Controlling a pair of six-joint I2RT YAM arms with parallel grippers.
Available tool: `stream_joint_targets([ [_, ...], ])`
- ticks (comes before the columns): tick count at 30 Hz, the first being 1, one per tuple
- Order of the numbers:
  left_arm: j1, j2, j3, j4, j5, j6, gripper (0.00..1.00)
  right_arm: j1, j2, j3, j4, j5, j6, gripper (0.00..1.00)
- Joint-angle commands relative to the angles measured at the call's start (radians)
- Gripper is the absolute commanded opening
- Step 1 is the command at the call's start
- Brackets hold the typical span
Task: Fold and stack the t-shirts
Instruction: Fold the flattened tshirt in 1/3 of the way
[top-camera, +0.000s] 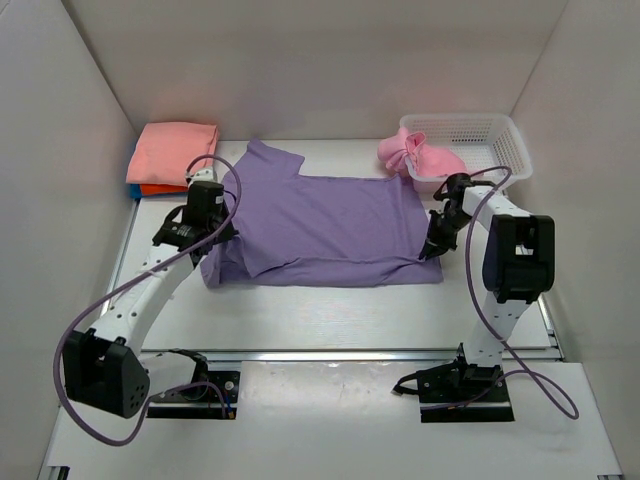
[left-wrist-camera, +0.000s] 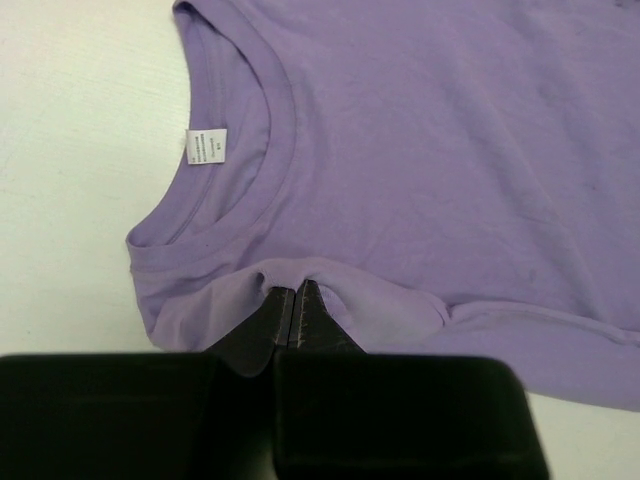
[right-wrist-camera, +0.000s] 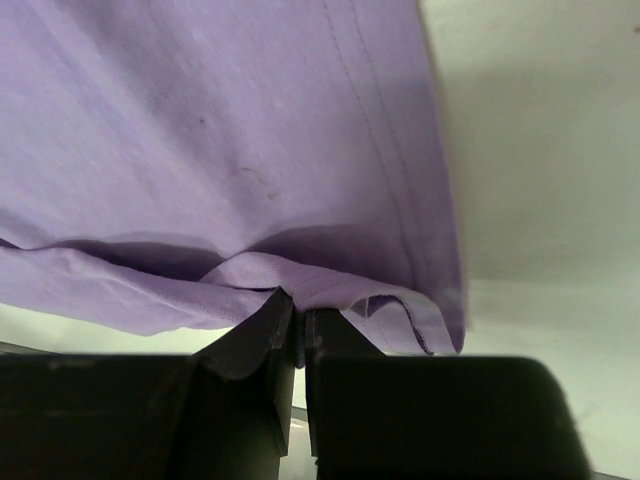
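Note:
A lavender-purple t-shirt (top-camera: 320, 225) lies spread across the middle of the table, collar end to the left. My left gripper (top-camera: 205, 232) is shut on its edge by the neckline; the left wrist view shows cloth (left-wrist-camera: 400, 150) bunched over the closed tips of the left gripper (left-wrist-camera: 292, 290) and a white label (left-wrist-camera: 206, 146) inside the collar. My right gripper (top-camera: 432, 248) is shut on the hem corner, where the right wrist view shows folded cloth (right-wrist-camera: 200, 120) pinched at the right gripper (right-wrist-camera: 298, 305). A salmon-pink tee (top-camera: 172, 152) lies folded at the back left over orange and blue ones (top-camera: 150, 189). A light pink tee (top-camera: 415, 155) spills from the basket.
The white mesh basket (top-camera: 490, 140) stands at the back right. White walls close in the left, back and right sides. A metal rail (top-camera: 350, 353) runs along the near edge in front of the arm bases.

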Motion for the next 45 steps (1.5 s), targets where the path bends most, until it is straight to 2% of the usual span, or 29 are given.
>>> stream_joint_targets([
  [1,0.012,0.017,0.024,0.019,-0.035,-0.001,0.00,-0.006,0.003,0.044,0.016,-0.011,-0.013,0.00],
  [7,0.020,0.065,0.064,0.016,-0.123,0.006,0.00,-0.015,0.019,0.065,0.013,-0.011,-0.025,0.00],
  [20,0.038,0.155,0.124,-0.002,-0.190,-0.012,0.00,-0.023,0.052,0.108,-0.004,-0.019,-0.040,0.00],
  [28,0.107,0.236,0.149,0.013,-0.140,-0.064,0.00,-0.017,0.066,0.134,-0.005,-0.019,-0.048,0.00],
  [30,0.126,0.279,0.158,0.036,-0.091,-0.063,0.00,-0.017,0.068,0.143,0.004,-0.017,-0.054,0.00],
  [31,0.133,0.292,0.173,0.053,-0.080,-0.060,0.05,-0.015,0.065,0.146,0.002,-0.009,-0.057,0.00],
  [32,0.139,0.322,0.187,0.062,-0.071,-0.045,0.25,-0.015,0.060,0.142,0.007,-0.006,-0.057,0.00],
  [33,0.144,0.354,0.207,0.074,-0.060,-0.038,0.44,-0.015,0.057,0.154,0.008,0.017,-0.056,0.09],
  [34,0.155,0.393,0.239,0.079,-0.034,-0.038,0.50,-0.015,0.057,0.152,0.012,0.024,-0.056,0.19],
  [38,0.218,0.447,0.276,0.122,0.058,-0.090,0.54,-0.035,0.017,0.163,0.019,0.050,-0.044,0.39],
  [41,0.238,0.421,0.241,0.145,0.061,-0.093,0.55,-0.041,-0.029,0.169,0.030,0.072,-0.044,0.43],
  [43,0.233,0.341,0.198,0.131,0.034,-0.084,0.57,-0.051,-0.059,0.160,0.013,0.096,-0.039,0.46],
  [45,0.207,0.254,0.085,0.125,0.025,-0.081,0.59,-0.060,-0.084,0.127,0.002,0.119,-0.031,0.46],
])
